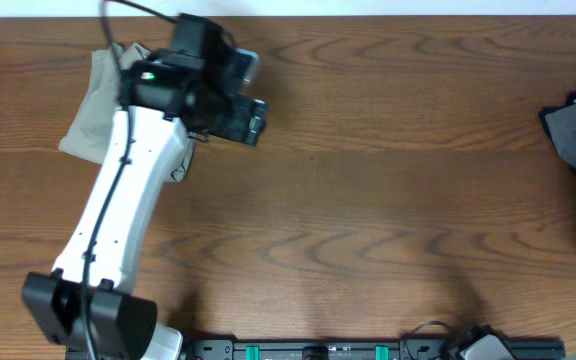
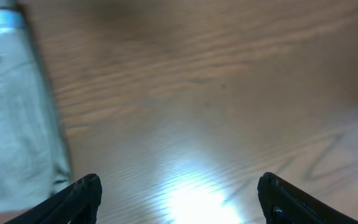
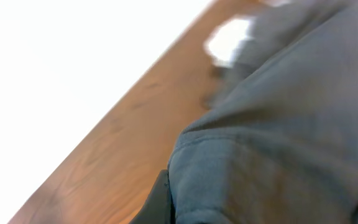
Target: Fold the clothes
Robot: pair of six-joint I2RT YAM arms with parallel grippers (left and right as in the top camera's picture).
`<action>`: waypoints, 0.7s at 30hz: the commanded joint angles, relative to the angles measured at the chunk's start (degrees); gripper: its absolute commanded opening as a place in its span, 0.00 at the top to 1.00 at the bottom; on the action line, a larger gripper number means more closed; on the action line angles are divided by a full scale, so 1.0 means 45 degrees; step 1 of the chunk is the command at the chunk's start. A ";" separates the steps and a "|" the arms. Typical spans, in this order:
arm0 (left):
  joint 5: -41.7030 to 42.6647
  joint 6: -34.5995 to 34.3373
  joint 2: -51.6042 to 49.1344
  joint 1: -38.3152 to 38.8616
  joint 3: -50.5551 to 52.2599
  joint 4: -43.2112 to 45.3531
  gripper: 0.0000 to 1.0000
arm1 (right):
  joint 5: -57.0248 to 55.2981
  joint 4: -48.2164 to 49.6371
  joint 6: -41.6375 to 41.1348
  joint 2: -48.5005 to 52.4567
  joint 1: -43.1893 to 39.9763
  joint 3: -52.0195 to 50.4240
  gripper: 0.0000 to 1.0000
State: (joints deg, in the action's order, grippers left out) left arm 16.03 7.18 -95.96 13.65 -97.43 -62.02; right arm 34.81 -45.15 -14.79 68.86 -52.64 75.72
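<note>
Some shorts (image 1: 86,105) look done at ten o'clock beside parted left jaws; right jaws, together by grey cloth (image 1: 573,130) at three, should drag it centre.

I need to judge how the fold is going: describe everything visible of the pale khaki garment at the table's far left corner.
The khaki garment is pale greenish-beige, soft woven-looking cloth. It lies as a compact, flattish bundle on the wooden table, near its far left corner. The left arm hides part of it. The left wrist view shows one straight edge. The open left gripper hovers beside it over bare wood, not touching.
</note>
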 commanded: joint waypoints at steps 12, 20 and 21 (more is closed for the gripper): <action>0.0000 -0.0185 0.1564 -0.1588 -0.0087 -0.0015 0.18 | -0.1763 0.2754 -0.0559 0.0248 1.0205 0.0078 0.99; 0.3230 -0.0180 0.1462 -0.1438 -0.0068 -0.0029 0.17 | -0.2127 0.6091 -0.1812 0.2132 1.1987 0.0078 0.99; 0.3439 -0.0185 0.1413 -0.1350 -0.0068 -0.0034 0.18 | -0.2123 0.6275 -0.2244 0.2370 1.2089 0.0078 0.99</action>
State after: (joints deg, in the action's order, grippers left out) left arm 24.47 7.07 -89.62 6.85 -97.43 -61.95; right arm 25.74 -18.44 -20.21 77.14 0.36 75.46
